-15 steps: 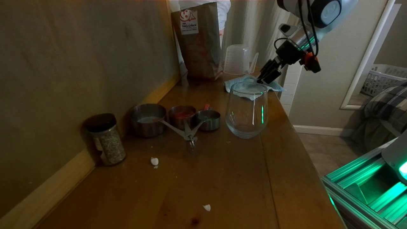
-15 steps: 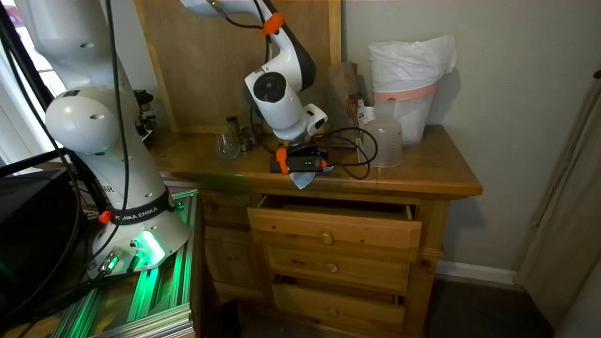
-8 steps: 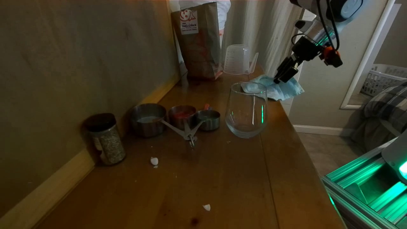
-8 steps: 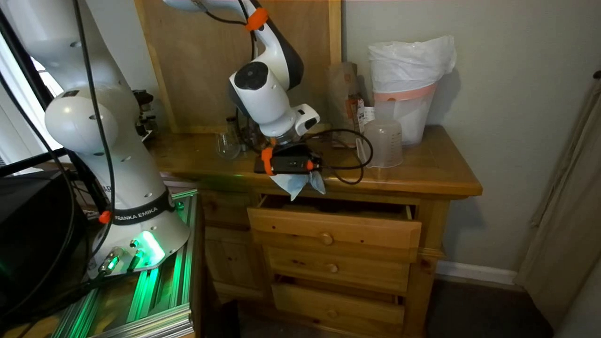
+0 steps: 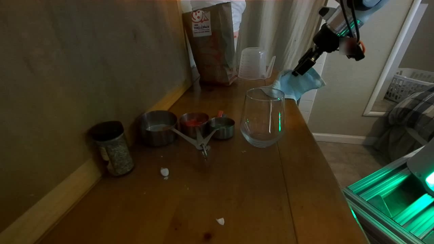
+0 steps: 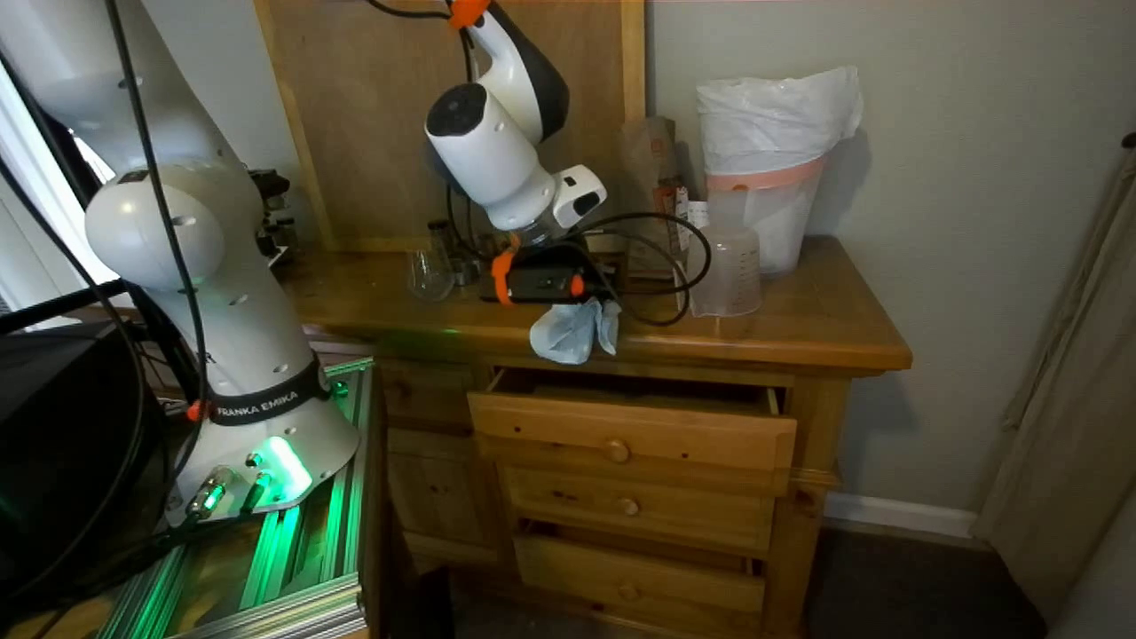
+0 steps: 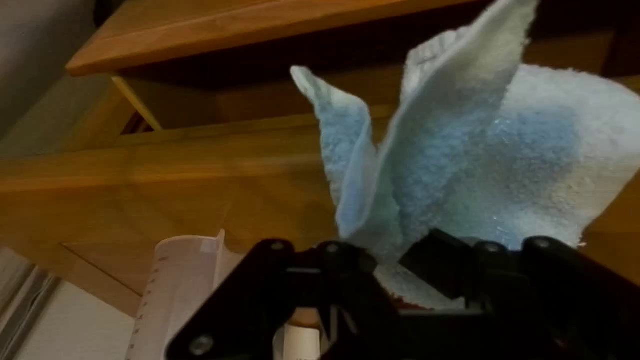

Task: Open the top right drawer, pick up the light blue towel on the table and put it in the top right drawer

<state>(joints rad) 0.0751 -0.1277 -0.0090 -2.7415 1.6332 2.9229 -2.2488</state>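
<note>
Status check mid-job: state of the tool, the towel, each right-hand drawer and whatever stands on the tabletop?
Towel: crumpled, drooping, not yet stowed
Tool: shut on the towel
Top right drawer: open
Middle drawer: looks shut
Bottom drawer: partly open
Glass: upright
Jar: upright, lid on
Measuring cups: mouths up
Measuring jug: apparently upside down
Paper bag: upright
Bin: lined with white bag

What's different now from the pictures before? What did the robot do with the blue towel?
The end effector pulled the blue towel across the table toward its front edge, then drew it upward. Now it pinches the towel, which hangs out past that edge. The top drawer stayed open, and the glass and metal cups stayed where they were.
</note>
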